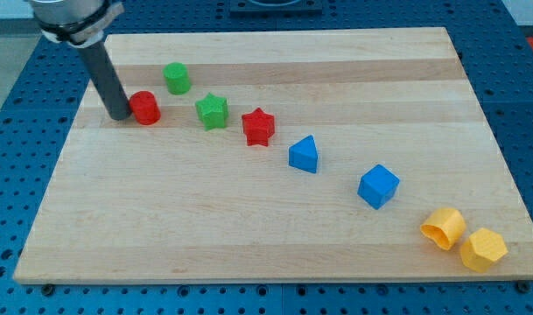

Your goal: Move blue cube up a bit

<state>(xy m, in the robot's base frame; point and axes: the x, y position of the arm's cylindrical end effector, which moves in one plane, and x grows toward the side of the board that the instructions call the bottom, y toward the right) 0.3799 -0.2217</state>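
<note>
Progress: by my judgement the push has not begun; my tip (pixel 119 115) is far from the blue cube (pixel 377 186), so the whole move is left.

Tip: at the upper left of the frame, the lower end of a dark, matte, straight rod, standing on the board and touching, or all but touching, the left side of the red cylinder (pixel 145 108). There is no gripper on this arm (only the rod), so there is nothing to spread or press together.

Blue cube: right of centre, slightly below the middle of the frame, sitting alone with bare wood above it. It looks like smooth solid plastic with crisp edges, turned at a slant to the board's edges.

What is left: I judge my tip must cross the board, get below the cube, then nudge it toward the top of the frame.

Blue wedge (pixel 304 155): near the centre, up and left of the cube, well apart from it; peaked top.

Red star (pixel 258 127): left of the wedge; pointed outline.

Green star (pixel 212 111): left of the red star.

Green cylinder (pixel 177 78): upper left, above the green star.

Yellow blocks (pixel 463 238): two at the lower right corner, close together, one arched and hollow-looking, one faceted.

Board (pixel 275 236): pale wood in lengthwise strips, smooth, lying on a blue perforated surface (pixel 12 105).
</note>
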